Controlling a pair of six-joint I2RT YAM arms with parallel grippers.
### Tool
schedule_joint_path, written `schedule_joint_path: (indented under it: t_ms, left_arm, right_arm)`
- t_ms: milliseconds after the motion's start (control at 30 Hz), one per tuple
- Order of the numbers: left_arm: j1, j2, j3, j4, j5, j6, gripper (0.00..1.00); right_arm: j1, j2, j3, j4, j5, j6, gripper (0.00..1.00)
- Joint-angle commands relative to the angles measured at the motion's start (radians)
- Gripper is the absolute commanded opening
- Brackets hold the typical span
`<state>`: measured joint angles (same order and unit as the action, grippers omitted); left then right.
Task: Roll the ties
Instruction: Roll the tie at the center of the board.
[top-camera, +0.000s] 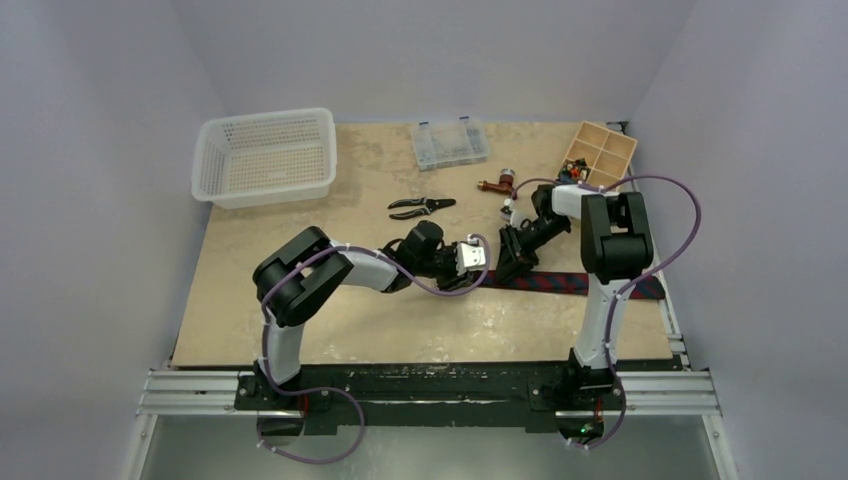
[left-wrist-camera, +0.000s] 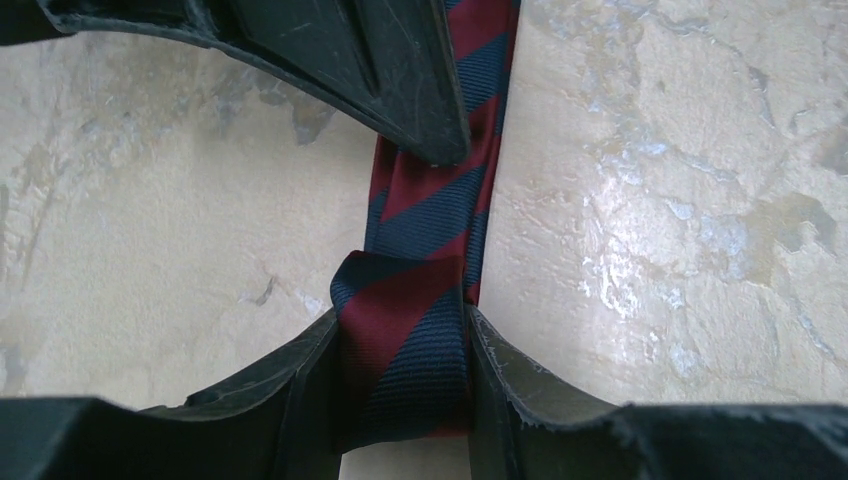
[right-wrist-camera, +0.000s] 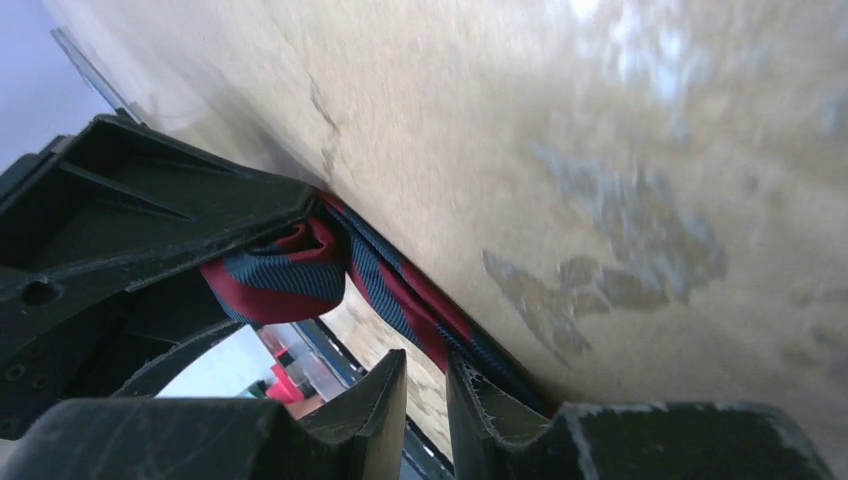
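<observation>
Tabletop (left-wrist-camera: 650, 250); left pincer (left-wrist-camera: 403, 335) half-covers tie (left-wrist-camera: 430, 210) fold

White links and black joints are seen on the left arm (top-camera: 300, 285) and right arm (top-camera: 612, 250). Purple cables (top-camera: 697, 215) are looped back from each wrist. The black fingers (left-wrist-camera: 560, 420) of the left gripper (left-wrist-camera: 402, 325) are scuffed pale at their edges.

No readable text, no legible labels, brands, numbers or signs, none on the tie (left-wrist-camera: 410, 330), white basket (top-camera: 262, 113), clear box (top-camera: 450, 143), wooden tray (top-camera: 604, 150)
</observation>
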<state>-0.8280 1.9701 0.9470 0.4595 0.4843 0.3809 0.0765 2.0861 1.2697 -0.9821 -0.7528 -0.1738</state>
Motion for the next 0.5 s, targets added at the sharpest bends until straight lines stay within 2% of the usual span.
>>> schedule_joint_path:
  t_ms: [0, 233, 467]
  left_arm:
    - [0.036, -0.021, -0.047, -0.217, -0.103, 0.025, 0.05]
    - [0.047, -0.104, -0.033, -0.223, -0.008, 0.061, 0.10]
    - [0.045, -0.069, 0.038, -0.380, 0.022, 0.207, 0.11]
  right_arm:
    - [0.003, 0.072, 0.088, 0.125, 0.155, -0.024, 0.23]
    - [0.015, 0.109, 0.131, 0.131, 0.192, -0.062, 0.22]
    - [0.035, 0.091, 0.124, 0.109, 0.168, -0.107, 0.25]
